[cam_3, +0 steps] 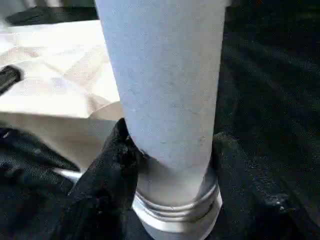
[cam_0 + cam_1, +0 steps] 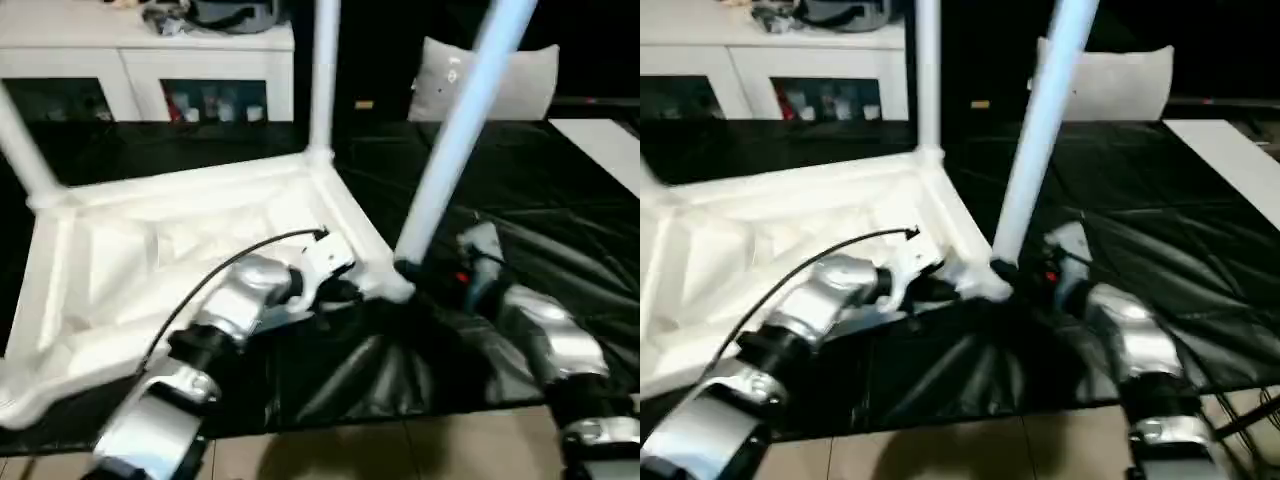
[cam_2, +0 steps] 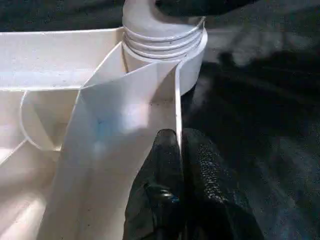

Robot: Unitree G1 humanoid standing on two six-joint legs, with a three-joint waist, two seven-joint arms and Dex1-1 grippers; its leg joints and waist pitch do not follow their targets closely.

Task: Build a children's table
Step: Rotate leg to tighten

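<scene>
The children's table top (image 2: 150, 250) lies upside down on the black-covered worktable, ribs facing up. Two white legs stand in its far corners, one upright (image 2: 323, 70) and one at the far left (image 2: 25, 150). A third leg (image 2: 460, 130) leans to the right, its threaded foot resting in the near right corner socket (image 3: 165, 45). My right gripper (image 1: 170, 160) is shut on this leg just above the socket, one black finger on each side. My left gripper (image 3: 180, 145) is shut on the thin rim wall of the top, close to that same corner.
A white cabinet (image 2: 150, 60) with clutter on it stands behind the worktable, and a white cushion (image 2: 500, 80) is at the back right. A white board (image 2: 610, 150) lies at the far right. The wrinkled black cover (image 2: 560, 200) ends near the tiled floor (image 2: 400, 450).
</scene>
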